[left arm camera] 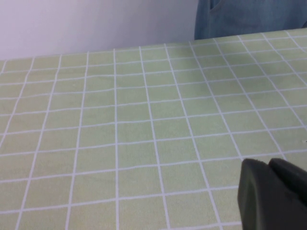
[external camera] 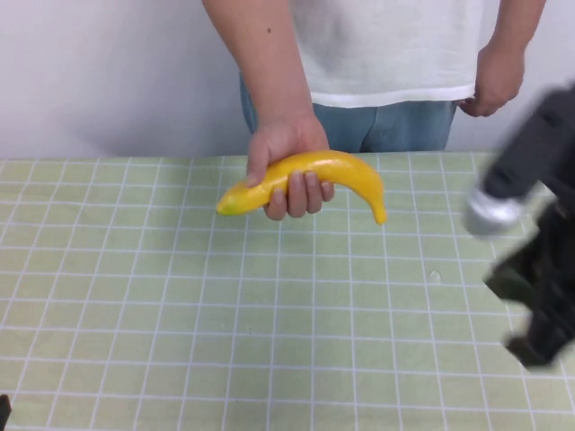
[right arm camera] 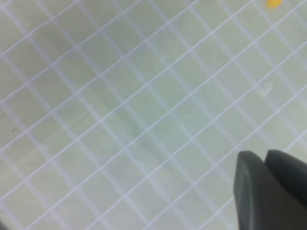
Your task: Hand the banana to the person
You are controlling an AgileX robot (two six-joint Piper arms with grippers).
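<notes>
Right end effector (external camera: pixel 539 296) table's right edge, grip unclear | left end effector (left arm camera: pixel 273 196) wrist-view only, unclear | person's hand (external camera: pixel 286 166) holds banana (external camera: pixel 310 180)

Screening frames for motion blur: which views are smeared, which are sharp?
High view: right end effector and its arm smeared, banana in the person's hand sharp. Right wrist view: table grid streaked. Left wrist view: grid crisp, left end effector low over the table.
</notes>
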